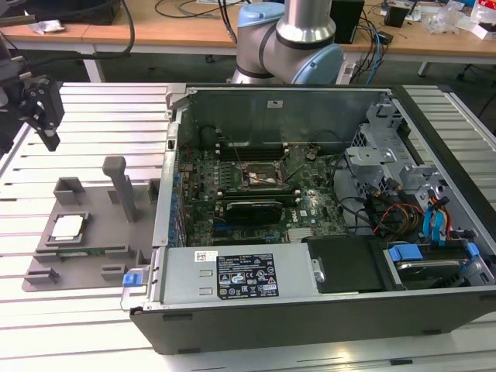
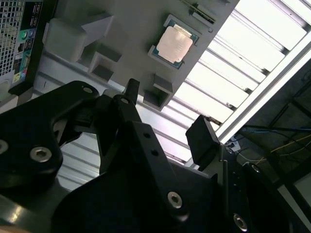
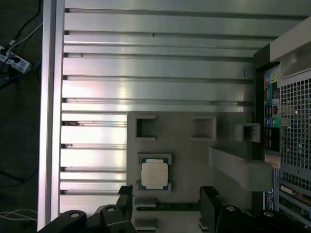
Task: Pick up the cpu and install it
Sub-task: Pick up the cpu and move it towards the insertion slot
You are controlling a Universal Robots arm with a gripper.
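first wrist view: pincer [image 3: 167, 194] body cut @ edge | exterior view: arm [image 1: 291, 46] top cut

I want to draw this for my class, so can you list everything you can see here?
cpu: one, silver-grey, lying in a pocket of the fixture plate.
fixture plate: one, grey, on the table, to the exterior view's left of the computer case.
computer case: one, black, open, on the table.
motherboard: one, green, inside the computer case.
socket: one, black-framed, on the motherboard.
table: one, silver slats, under the plate and case.
desk: one, wooden, behind the table.
robot arm: one, silver and light blue, behind the computer case.
hand: one, black, open, holding nothing, above the fixture plate, near the cpu.
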